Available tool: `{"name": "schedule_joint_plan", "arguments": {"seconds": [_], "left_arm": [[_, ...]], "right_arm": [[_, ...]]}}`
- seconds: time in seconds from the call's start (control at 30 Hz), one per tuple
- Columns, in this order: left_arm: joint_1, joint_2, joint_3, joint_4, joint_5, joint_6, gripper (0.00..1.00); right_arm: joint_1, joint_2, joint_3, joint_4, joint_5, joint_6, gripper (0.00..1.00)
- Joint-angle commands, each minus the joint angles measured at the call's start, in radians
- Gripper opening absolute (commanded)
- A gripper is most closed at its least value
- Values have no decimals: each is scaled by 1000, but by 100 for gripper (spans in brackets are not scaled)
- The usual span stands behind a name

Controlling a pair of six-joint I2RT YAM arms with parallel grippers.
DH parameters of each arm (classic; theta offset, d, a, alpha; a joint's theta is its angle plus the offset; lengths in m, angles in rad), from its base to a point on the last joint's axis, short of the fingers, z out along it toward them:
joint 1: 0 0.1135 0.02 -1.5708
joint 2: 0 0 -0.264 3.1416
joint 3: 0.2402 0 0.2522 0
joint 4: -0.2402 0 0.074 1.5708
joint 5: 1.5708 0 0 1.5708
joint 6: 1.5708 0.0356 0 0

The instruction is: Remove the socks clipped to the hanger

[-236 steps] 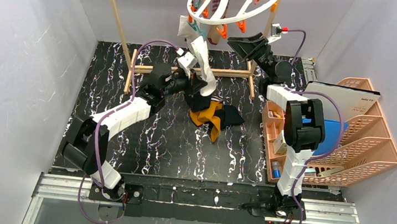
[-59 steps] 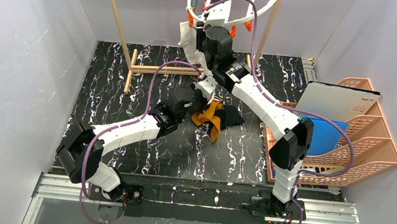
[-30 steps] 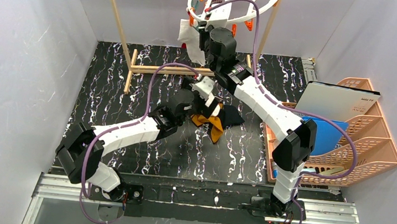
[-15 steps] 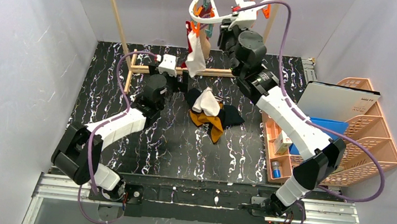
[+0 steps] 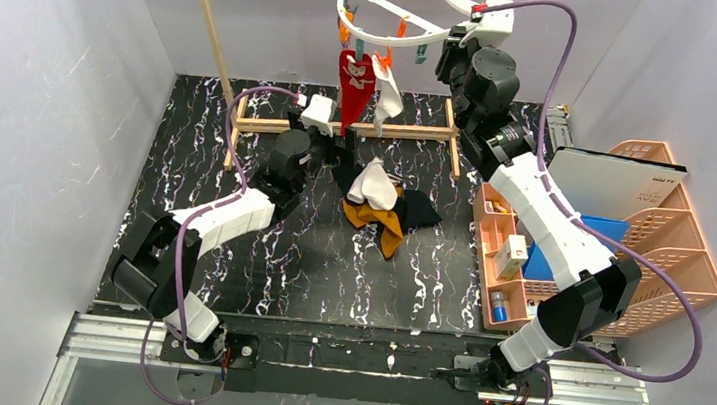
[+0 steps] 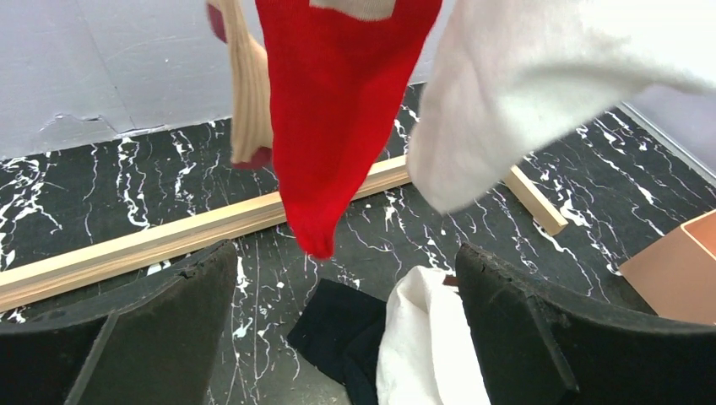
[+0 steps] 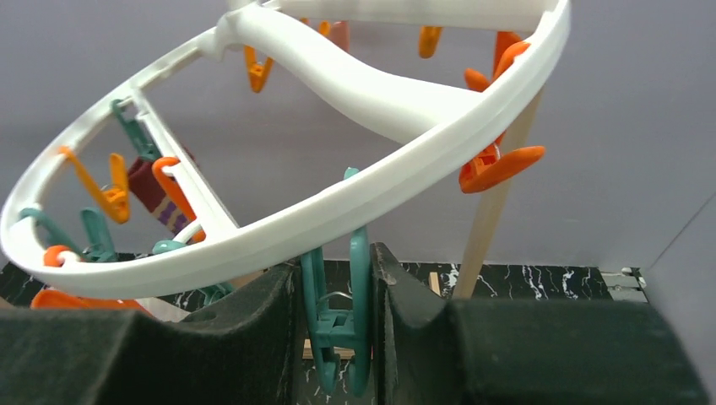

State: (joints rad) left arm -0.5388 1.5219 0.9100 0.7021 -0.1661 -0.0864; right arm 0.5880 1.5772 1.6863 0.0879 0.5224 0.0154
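Hanger: a white ring [image 5: 381, 41] with wavy crossbars, tilted, at the top centre of the overhead view. Orange and teal clips dangle from its rim.
Socks on the hanger: a red sock [image 5: 354, 86] and a white hanging sock [image 5: 386, 90] dangle side by side under the ring's left part. In the left wrist view a tan ribbed sock [image 6: 249, 93] with a maroon toe hangs behind the red one.
Socks on the table: a loose pile at the centre of the overhead view, with a white loose sock [image 5: 373, 184] on top of a mustard sock [image 5: 384, 223] and a black sock [image 5: 422, 209] to its right.
Right gripper: the right gripper [image 7: 336, 337] is raised to the ring's right edge, at the upper centre-right of the overhead view. In its wrist view the jaws are pressed together on a teal clothespin [image 7: 359, 278] hanging from the rim.
Left gripper: the left gripper [image 6: 346, 278] sits low, beneath the hanging socks and just left of the pile. Its jaws are wide apart and hold nothing. The red sock's toe hangs above the gap, touching neither finger.
Frame: a wooden frame [image 5: 412, 131] whose base bar crosses behind the pile; a pole rises at the upper left.
Table: a black marbled table [image 5: 259, 252].
Basket: a pink basket [image 5: 670, 265] at the right edge.
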Motion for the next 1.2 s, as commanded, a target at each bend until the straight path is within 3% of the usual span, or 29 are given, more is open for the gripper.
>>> {"name": "schedule_joint_plan", "arguments": {"seconds": [0.0,0.27,0.43,0.73,1.0,1.17], "left_arm": [[-1,-8,39,18,36,-10,98],[-2,-22,35,12,164,-1,98],[-1,-27,29,32,166,22,98],[-28,4,34,144,358,-61,98],[-155,92,110,151,308,4,98],[-177,162,162,155,84,32,98]], "right_arm": [[-54,-12,2,16,-3,45,23],[-123,20,9,4,-42,75,23],[-159,25,8,-6,-64,96,24],[-181,16,-13,-5,-96,122,26],[-181,15,-15,-8,-106,132,26],[-182,7,-22,-7,-111,134,26]]}}
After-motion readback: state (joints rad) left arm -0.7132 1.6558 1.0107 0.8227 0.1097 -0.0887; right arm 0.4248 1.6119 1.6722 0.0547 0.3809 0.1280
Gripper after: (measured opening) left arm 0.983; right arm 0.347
